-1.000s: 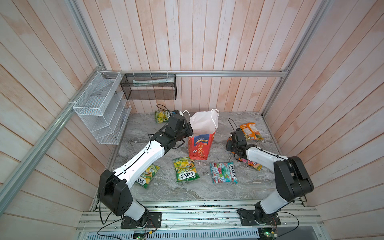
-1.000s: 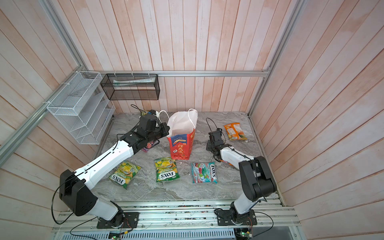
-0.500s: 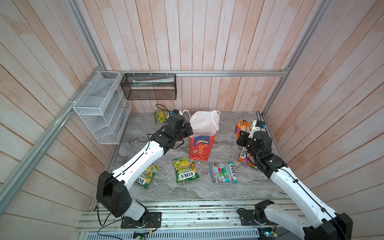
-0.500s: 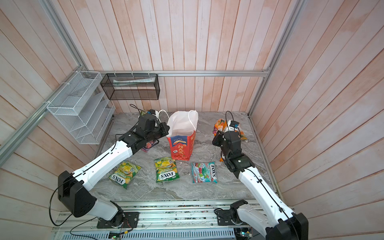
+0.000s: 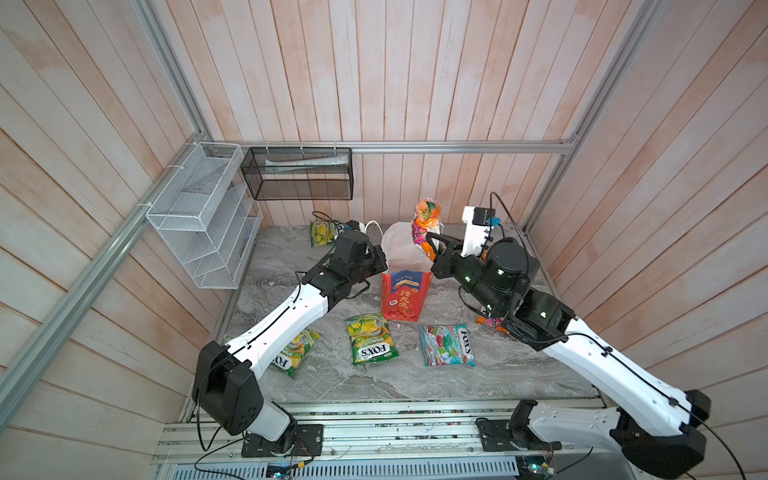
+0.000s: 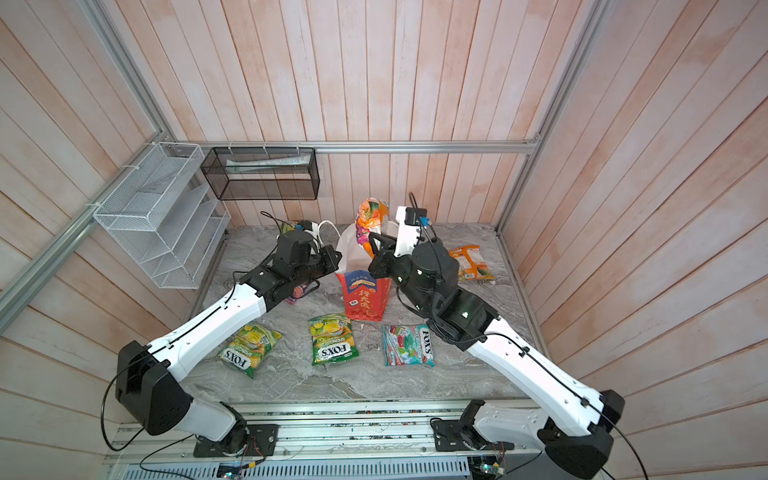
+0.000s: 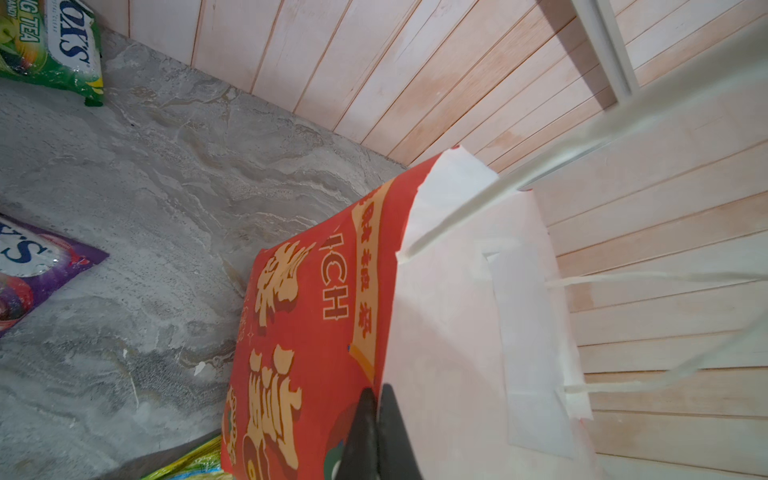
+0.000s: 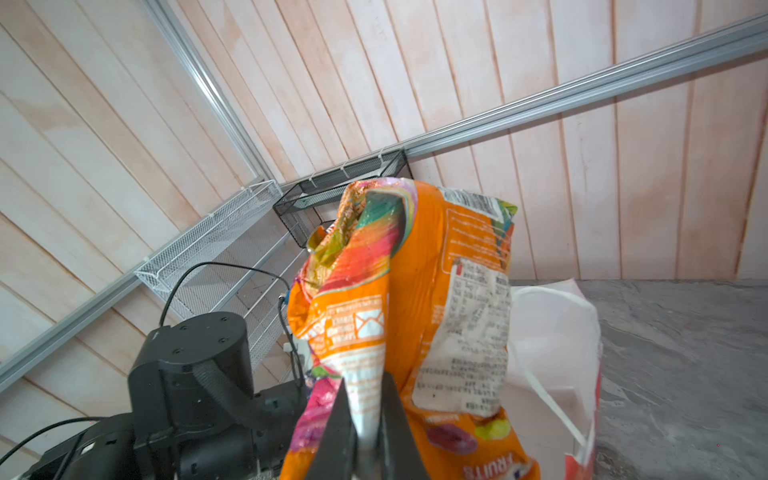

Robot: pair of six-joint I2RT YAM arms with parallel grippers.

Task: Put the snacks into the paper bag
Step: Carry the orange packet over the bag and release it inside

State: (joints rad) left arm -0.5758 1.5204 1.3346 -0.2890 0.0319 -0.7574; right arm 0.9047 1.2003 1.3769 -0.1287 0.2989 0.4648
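The red paper bag [image 5: 404,296] [image 6: 360,296] stands upright mid-table with its white inside showing. My left gripper [image 7: 376,401] [image 5: 379,261] is shut on the bag's rim [image 7: 388,332], pinching the side wall. My right gripper [image 8: 365,399] [image 5: 432,246] is shut on a crumpled orange snack packet [image 8: 415,291] [image 5: 426,218] [image 6: 371,215], held up above the bag's mouth. On the table lie two green-yellow packets [image 5: 371,338] [image 5: 293,354] and a teal-red one [image 5: 446,345]. Another green one [image 5: 322,232] lies at the back, an orange one [image 6: 469,262] at the right and a purple one [image 7: 25,270] under the left arm.
A white wire rack [image 5: 199,216] hangs on the left wall and a black mesh basket [image 5: 299,174] on the back wall. Wooden walls and aluminium rails close in the marble table [image 5: 519,374]. The bag's cord handles [image 7: 623,278] hang loose near my left gripper.
My right arm has risen from the table at the right and swung towards the middle, carrying the orange packet up over the bag. The left gripper has stayed on the bag's rim.
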